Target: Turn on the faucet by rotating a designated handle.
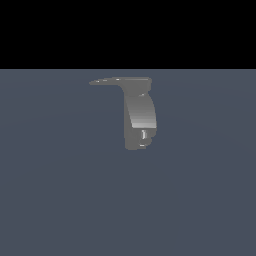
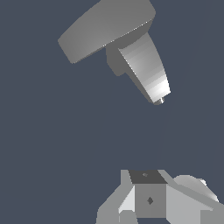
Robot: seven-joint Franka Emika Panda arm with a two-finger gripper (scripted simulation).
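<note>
One handle (image 1: 112,80) juts level from the faucet (image 1: 139,117) toward the exterior view's left; jaws' state unreadable.

No writing, label, brand, number or sign can be read in either view. The faucet (image 1: 140,116) is bare grey metal (its handle (image 1: 112,81) too), with no markings.

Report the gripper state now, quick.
Gripper: cannot be told whether open or shut; only part of it shows in the wrist view. It holds nothing and is clear of the faucet.
</note>
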